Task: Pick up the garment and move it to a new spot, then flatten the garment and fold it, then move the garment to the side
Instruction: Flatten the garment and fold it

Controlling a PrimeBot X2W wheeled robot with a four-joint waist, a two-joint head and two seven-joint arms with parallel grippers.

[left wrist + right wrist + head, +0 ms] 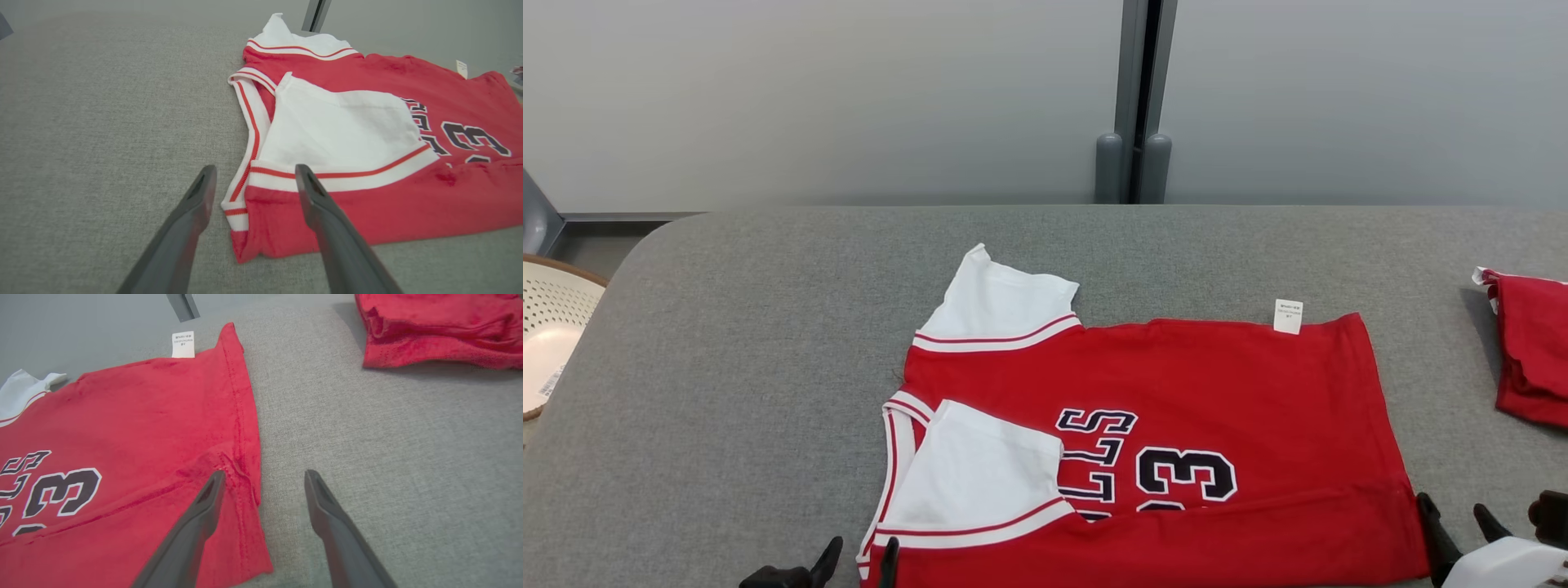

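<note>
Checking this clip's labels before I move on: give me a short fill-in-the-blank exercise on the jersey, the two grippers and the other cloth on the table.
1. The red jersey has ___ sleeves.
2. The jaws of the left gripper and the right gripper stand ___.
3. A second red garment lies on the robot's ___ side of the jersey.

Missing words: white; open; right.

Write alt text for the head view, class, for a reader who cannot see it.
A red jersey with white sleeves and black lettering lies partly folded on a grey fabric table, its near edge turned over the lettering. The left gripper and right gripper, both open, sit at its near corners. A second red garment lies at the right edge.
</note>
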